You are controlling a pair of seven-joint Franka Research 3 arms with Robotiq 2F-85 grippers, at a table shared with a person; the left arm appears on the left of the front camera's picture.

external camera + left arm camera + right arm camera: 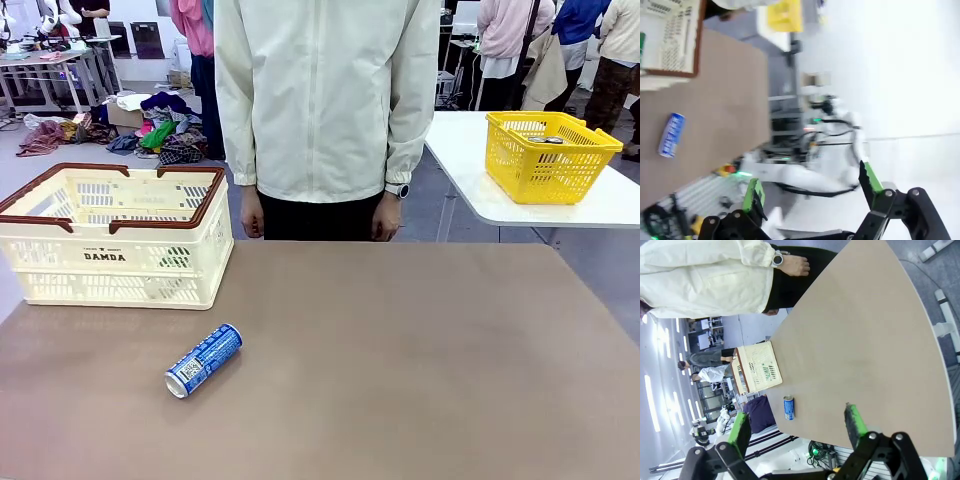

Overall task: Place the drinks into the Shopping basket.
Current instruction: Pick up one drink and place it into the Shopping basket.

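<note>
You've got plenty of open room across the smooth brown table (420, 350), mostly right of centre. One blue can (204, 360) lies on its side just in front of the one slotted cream Shopping basket (115, 235), which sits at the left edge. Your left gripper (812, 185) and right gripper (797, 422) are both spread wide, holding nothing.

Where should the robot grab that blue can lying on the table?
Probably around the middle of the blue can, coming straight down from above. It lies on its side, angled, so squeezing across its round body should hold it without rolling.
</note>
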